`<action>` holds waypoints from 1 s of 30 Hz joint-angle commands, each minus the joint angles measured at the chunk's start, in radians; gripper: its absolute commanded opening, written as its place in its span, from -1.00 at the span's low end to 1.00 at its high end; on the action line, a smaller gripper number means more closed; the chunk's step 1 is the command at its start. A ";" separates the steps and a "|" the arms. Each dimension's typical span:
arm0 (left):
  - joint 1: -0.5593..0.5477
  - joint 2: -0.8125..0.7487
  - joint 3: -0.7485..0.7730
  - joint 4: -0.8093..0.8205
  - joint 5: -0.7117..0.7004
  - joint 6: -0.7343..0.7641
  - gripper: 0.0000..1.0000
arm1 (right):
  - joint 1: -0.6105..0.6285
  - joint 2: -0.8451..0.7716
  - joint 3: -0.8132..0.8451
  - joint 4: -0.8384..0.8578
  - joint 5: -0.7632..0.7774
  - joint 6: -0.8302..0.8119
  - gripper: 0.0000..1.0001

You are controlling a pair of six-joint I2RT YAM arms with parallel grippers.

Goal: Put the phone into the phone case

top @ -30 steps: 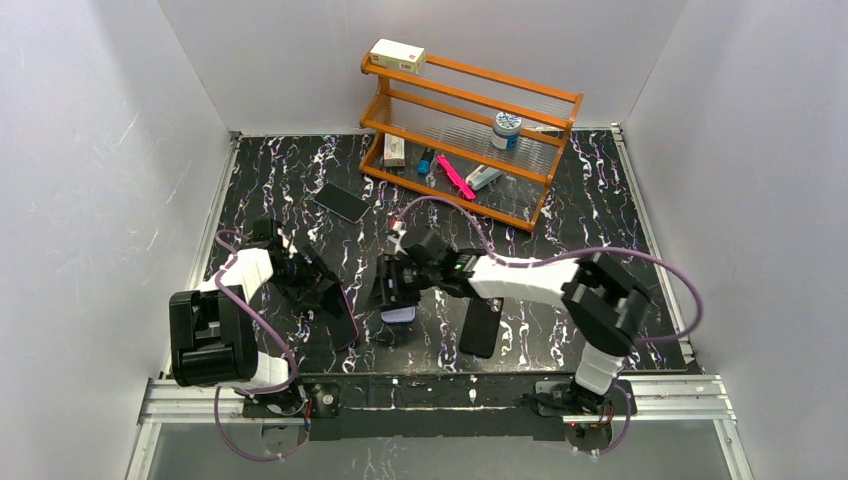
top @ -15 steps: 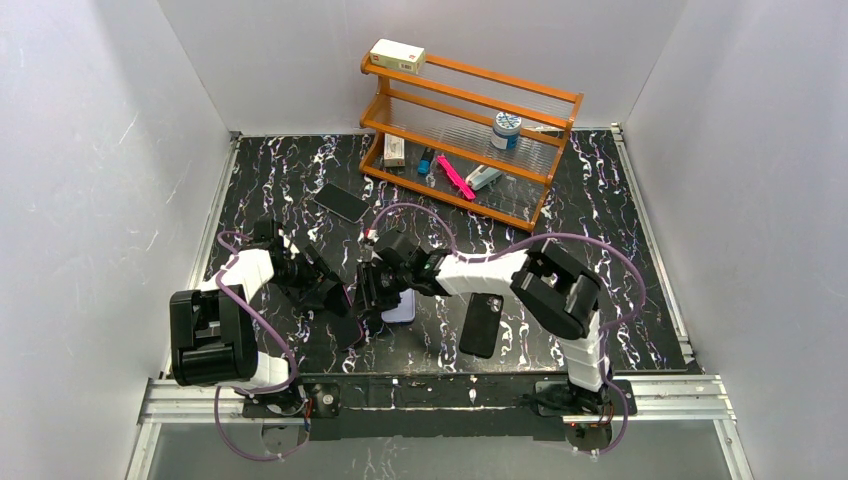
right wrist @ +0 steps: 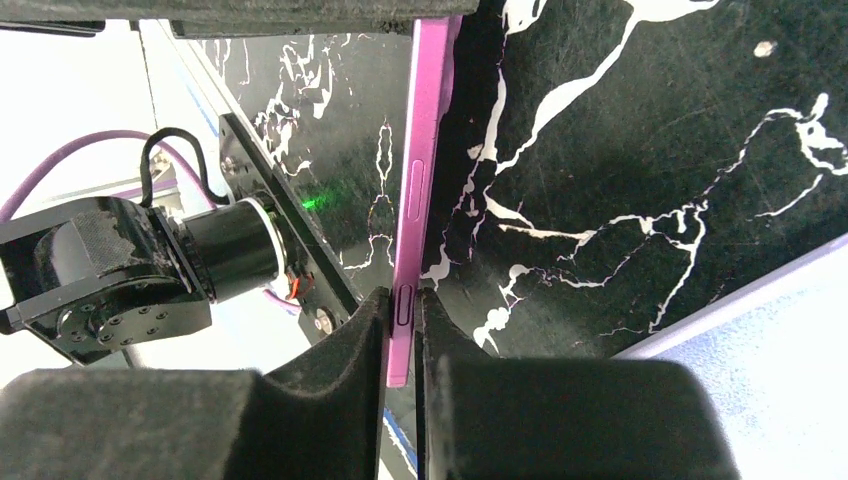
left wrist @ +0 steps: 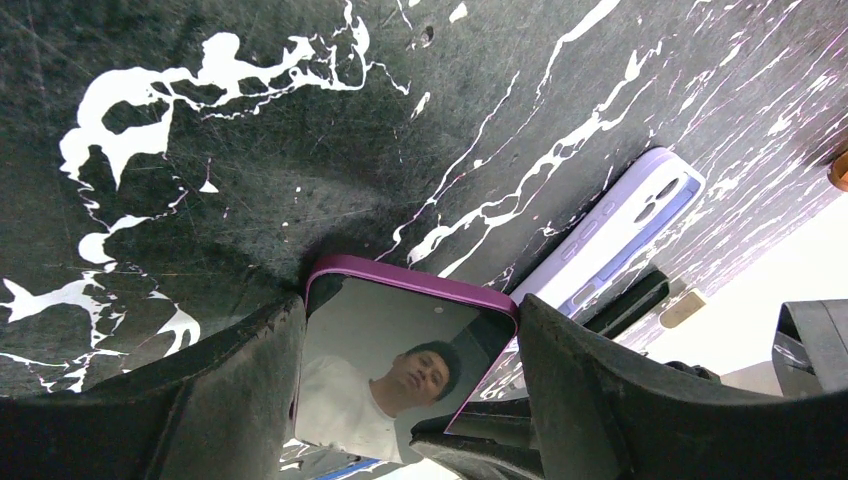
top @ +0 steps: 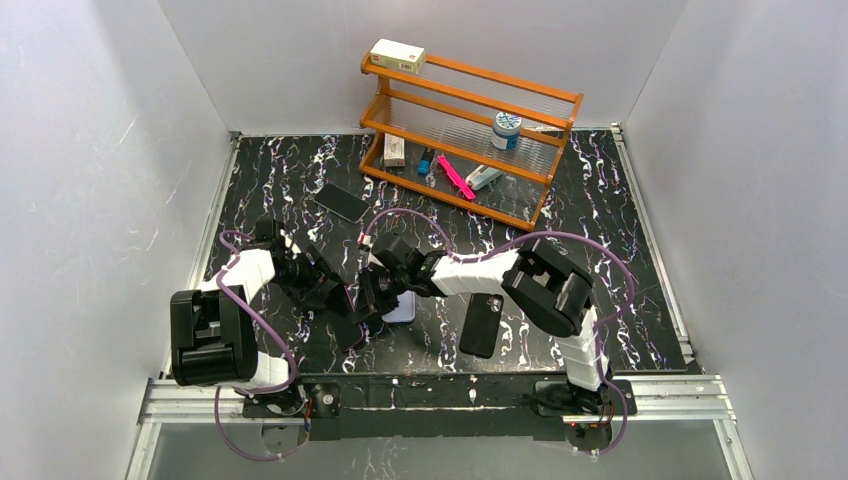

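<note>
The phone, a thin slab with a glossy dark face and a purple frame, is held tilted above the table near the front left. My left gripper is shut on it across its width; in the left wrist view both fingers press its sides. My right gripper pinches its thin purple edge, one finger on each face. The matte black phone case with its corner camera cutout lies flat to the right, untouched.
An empty lavender phone case lies on the marbled table under the right gripper, also showing as the lavender phone case. A black slab lies at the back left. A wooden shelf with small items stands at the back.
My right gripper has swung left to the held phone and closed on its edge. The left gripper and the phone have hardly moved.
</note>
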 commanded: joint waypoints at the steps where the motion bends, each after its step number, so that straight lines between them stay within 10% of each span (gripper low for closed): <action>1: -0.010 -0.011 -0.036 -0.027 0.000 0.017 0.39 | 0.006 0.017 0.037 0.073 -0.044 -0.005 -0.69; 8: -0.009 -0.026 -0.033 -0.031 0.007 0.020 0.48 | 0.007 0.025 0.023 0.107 -0.061 0.032 -0.97; 14: -0.010 -0.083 0.024 -0.067 0.028 0.035 0.95 | 0.003 -0.047 -0.013 0.110 -0.005 0.023 -0.97; 30: -0.009 -0.302 0.098 -0.139 0.136 0.009 0.94 | -0.136 -0.315 -0.203 0.116 0.001 0.042 -0.97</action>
